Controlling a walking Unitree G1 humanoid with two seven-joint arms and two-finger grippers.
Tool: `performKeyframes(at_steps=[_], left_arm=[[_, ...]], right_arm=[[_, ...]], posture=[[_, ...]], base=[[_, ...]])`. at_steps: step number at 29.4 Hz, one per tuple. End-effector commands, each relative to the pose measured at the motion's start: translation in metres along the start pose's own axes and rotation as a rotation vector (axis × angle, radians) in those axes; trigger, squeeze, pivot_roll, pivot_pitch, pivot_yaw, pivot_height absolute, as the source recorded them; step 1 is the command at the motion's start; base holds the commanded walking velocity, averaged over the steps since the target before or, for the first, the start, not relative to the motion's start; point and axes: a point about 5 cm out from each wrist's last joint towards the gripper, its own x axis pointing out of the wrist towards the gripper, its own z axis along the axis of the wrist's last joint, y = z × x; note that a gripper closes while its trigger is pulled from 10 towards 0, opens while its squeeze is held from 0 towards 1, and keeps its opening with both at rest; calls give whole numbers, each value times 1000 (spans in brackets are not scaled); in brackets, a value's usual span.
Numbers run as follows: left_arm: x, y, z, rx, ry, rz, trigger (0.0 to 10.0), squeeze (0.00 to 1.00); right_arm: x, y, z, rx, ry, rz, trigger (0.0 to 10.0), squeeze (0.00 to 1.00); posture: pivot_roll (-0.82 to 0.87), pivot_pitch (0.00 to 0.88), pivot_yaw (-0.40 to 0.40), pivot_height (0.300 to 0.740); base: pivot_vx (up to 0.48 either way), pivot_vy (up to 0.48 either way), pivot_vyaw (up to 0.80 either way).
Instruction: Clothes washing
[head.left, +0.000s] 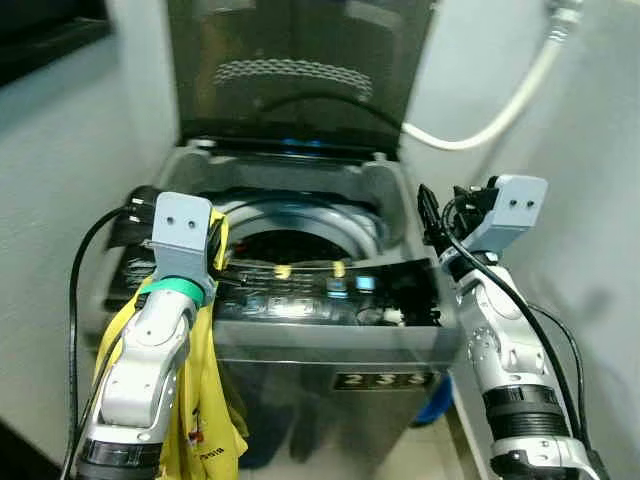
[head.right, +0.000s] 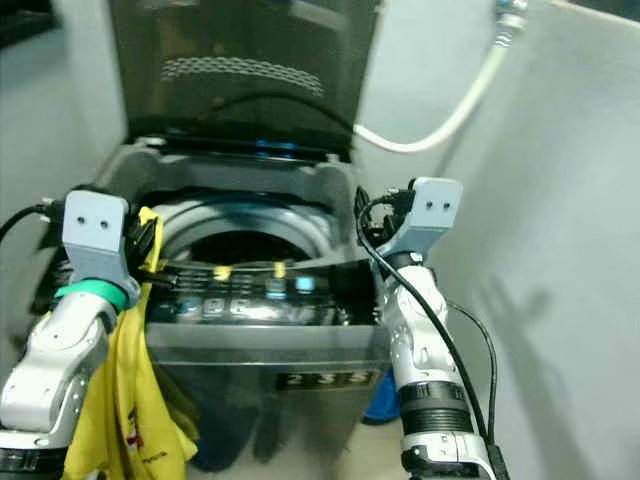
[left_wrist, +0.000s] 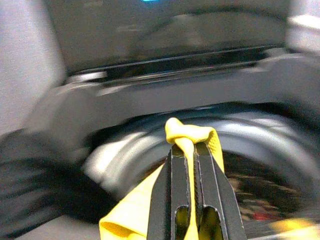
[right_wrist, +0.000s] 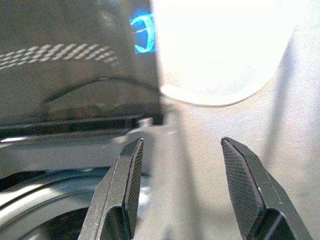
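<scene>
A top-loading washing machine (head.left: 300, 330) stood open directly ahead of the robot, its dark lid (head.left: 300, 70) raised upright against the wall behind. The round drum opening (head.left: 295, 240) lay just beyond both arms, ringed by a pale grey rim. A control panel (head.left: 320, 300) ran along the machine's near edge, with printed digits on the front face below it.

The left gripper (left_wrist: 190, 150) was held over the near left edge of the drum opening. Its jaws were closed tight on a yellow garment (left_wrist: 192, 132), a small fold of cloth bunched just past the fingertips. The rest of the garment hung down from the jaws, draped along the left arm and trailing in front of the machine's left front corner, outside the drum. Small printed markings showed near its lower hem.

The right gripper (right_wrist: 180, 170) hovered at the right side of the machine, near the back right corner of the tub rim. Its jaws stood wide apart and held nothing; between them were the grey machine top and the pale wall.

A white hose (head.left: 500, 100) curved along the wall beyond the right gripper, running from the upper right down to the back of the machine. A blue light (right_wrist: 142, 32) glowed on the lid's base.
</scene>
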Motion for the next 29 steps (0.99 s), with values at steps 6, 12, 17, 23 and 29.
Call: performKeyframes(at_steps=[6,12,17,23,29], left_arm=[[0,9,3,23,-15,59,10000,0],[1,16,0,-2,15,128,10000,0],[-1,17,-1,-27,14,136,10000,0],[-5,13,-7,-47,26,144,10000,0],[-8,9,-15,-49,45,133,10000,0]], right_arm=[[-3,3,-6,8,20,12,10000,0],[-6,15,-10,1,35,95,10000,0],[-7,21,-13,1,43,124,10000,0],[-11,28,-21,-26,81,169,10000,0],[-15,31,-29,-75,128,193,10000,0]], posture=[[-7,40,-14,740],[-2,43,-15,740],[2,44,-15,740],[2,47,-9,740],[7,47,-7,740]], base=[[0,0,-800],[0,0,-133],[0,0,0],[0,0,0],[0,0,0]])
